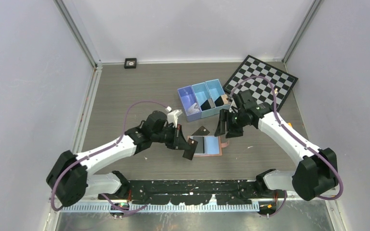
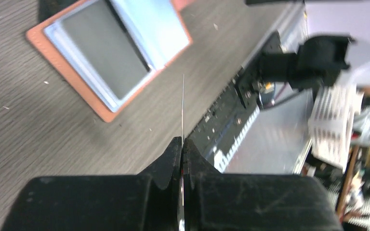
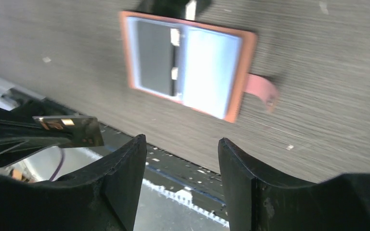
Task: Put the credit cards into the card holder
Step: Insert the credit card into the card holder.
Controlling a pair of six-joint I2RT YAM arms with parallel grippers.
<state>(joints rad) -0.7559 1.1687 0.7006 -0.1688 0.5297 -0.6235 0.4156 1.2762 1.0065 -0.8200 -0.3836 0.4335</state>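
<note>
My left pincer pinches tight on a thin glossy black credit card, edge-on, I judge for sliding into a slot. Salmon-tan leather-look folding card holder lies open flat on the grey worktop, at 3 o'clock from it. My right pincer gapes empty at the holder's 1 o'clock.

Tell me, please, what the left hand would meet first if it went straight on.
Probably the table just beside the card holder, touched first by the left hand's gripped credit card; depth is unclear.
</note>
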